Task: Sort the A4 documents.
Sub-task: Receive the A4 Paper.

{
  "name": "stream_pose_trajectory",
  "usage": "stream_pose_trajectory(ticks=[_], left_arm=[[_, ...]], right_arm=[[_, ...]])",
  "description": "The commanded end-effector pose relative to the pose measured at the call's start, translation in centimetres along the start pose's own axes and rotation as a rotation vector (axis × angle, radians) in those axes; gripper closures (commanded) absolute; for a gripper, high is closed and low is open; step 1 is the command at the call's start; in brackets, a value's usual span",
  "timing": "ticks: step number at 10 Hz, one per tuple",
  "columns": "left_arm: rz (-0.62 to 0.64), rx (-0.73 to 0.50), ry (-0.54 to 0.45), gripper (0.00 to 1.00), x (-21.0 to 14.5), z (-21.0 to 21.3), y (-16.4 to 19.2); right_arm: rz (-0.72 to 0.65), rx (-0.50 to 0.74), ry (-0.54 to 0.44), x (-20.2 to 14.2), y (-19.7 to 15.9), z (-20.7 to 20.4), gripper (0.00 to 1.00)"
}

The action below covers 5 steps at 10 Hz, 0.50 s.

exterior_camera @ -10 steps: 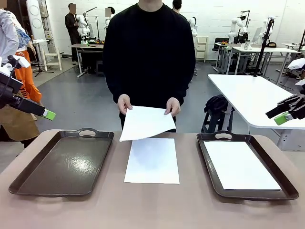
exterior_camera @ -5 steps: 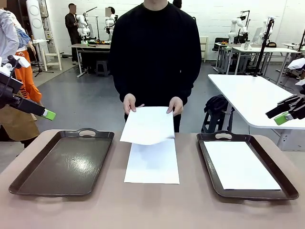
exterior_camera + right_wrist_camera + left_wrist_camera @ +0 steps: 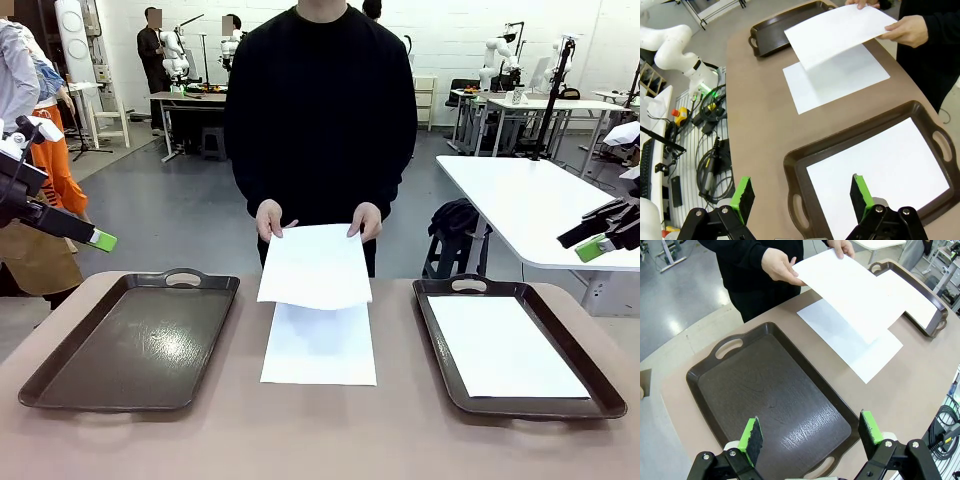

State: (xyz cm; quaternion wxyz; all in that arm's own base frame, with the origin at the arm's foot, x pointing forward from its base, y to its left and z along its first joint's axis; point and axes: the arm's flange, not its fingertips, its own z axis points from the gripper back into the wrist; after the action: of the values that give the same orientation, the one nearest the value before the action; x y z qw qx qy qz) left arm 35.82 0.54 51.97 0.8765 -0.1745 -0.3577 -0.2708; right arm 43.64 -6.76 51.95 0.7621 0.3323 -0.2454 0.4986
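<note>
A person across the table holds one white A4 document by its far edge with both hands, low over a second sheet that lies flat in the middle of the table. A third sheet lies in the right dark brown tray. The left tray holds nothing. My left gripper hangs open in the air off the table's left side, above the empty tray in its wrist view. My right gripper hangs open off the right side, over the tray sheet.
The brown tabletop has bare room along its near edge and between the trays. A white table stands behind on the right. Cables and equipment lie on a ribbed metal platform beside the table.
The person has squared the held sheet and brought it a little to the right, over the sheet on the table. Both arms have stayed still.
</note>
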Motion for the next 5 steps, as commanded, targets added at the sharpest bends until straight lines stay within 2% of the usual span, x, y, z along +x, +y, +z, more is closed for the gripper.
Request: stream_pose_trajectory(ticks=[1, 5], left_arm=[[0.0, -0.01, -0.008, 0.0, -0.09, -0.07, 0.19], [0.0, -0.01, -0.008, 0.0, -0.09, -0.07, 0.19]], right_arm=[[0.006, 0.002, 0.001, 0.1, 0.05, 0.0, 0.0], [0.006, 0.002, 0.001, 0.1, 0.05, 0.0, 0.0]])
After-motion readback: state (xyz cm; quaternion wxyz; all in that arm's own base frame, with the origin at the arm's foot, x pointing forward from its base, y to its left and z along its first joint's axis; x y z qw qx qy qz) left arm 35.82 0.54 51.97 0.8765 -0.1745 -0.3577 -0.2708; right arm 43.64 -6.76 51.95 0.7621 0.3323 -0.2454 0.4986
